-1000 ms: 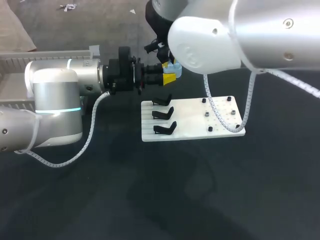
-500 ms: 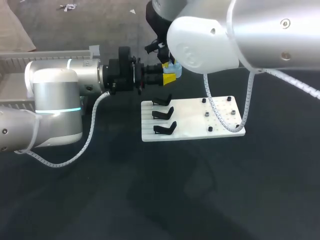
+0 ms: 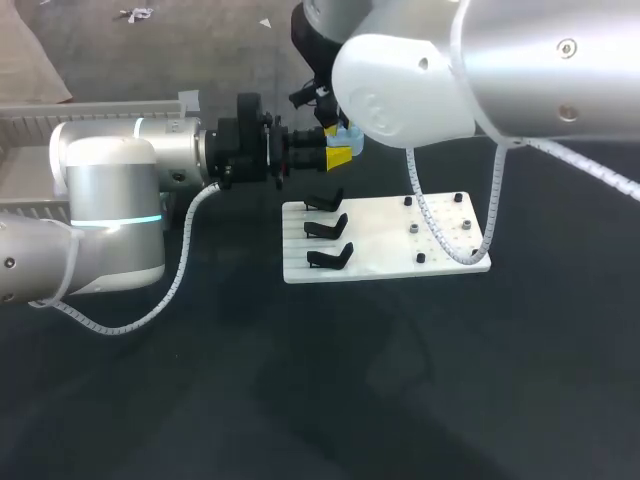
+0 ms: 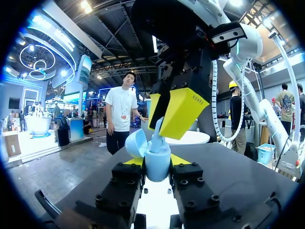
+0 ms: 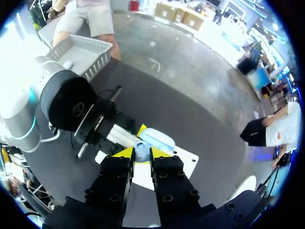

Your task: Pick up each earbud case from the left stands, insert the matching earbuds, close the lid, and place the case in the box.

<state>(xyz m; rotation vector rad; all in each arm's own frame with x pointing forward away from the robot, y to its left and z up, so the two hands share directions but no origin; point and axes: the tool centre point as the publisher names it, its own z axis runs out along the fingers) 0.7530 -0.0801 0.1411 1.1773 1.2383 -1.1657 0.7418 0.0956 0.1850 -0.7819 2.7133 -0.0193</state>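
Left gripper (image 4: 157,161) clamped on the open case (image 4: 157,167). Right gripper (image 4: 164,121) pinches an earbud (image 4: 156,137) just above it. Align stem vertical, press straight down, release only once seated.

Case (image 4: 157,167) between the fingers of the left gripper (image 4: 157,161): plain pale blue, lid alike. Earbud (image 4: 157,137) in the right gripper (image 4: 164,121): pale blue. Both grippers: black bodies, bright yellow tips. Left arm (image 3: 110,190): silver-grey with a cyan ring. Right arm (image 3: 500,70): silver-white. Board (image 3: 400,245) below the grippers: white, with black stands (image 3: 329,228). Bench (image 3: 400,400): black.
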